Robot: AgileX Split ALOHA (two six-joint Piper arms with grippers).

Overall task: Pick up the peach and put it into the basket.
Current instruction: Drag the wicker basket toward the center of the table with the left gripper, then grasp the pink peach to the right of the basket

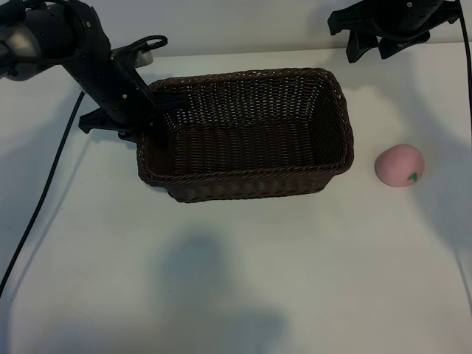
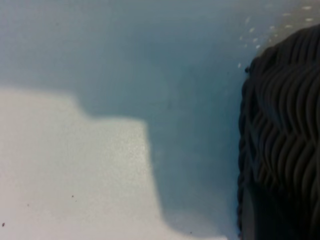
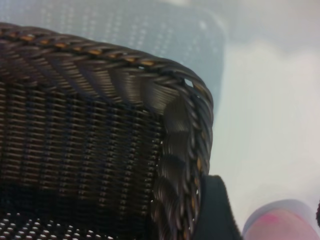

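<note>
The dark brown wicker basket [image 1: 247, 184] stands in the middle of the white table. The pink peach [image 1: 399, 165], with its green leaf mark, lies on the table just right of the basket, apart from it. My left gripper [image 1: 145, 127] is down on the basket's left rim and looks shut on it; the left wrist view shows the woven wall of the basket [image 2: 285, 140] close up at its right side, and mostly bare table. My right gripper [image 1: 366, 46] hangs high at the back right, open and empty. In the right wrist view the basket's corner [image 3: 185, 130] and the peach [image 3: 280, 225] show below it.
A black cable [image 1: 44, 192] runs down the table's left side. Bare white table lies in front of the basket and around the peach. The table's back edge meets a pale wall behind the arms.
</note>
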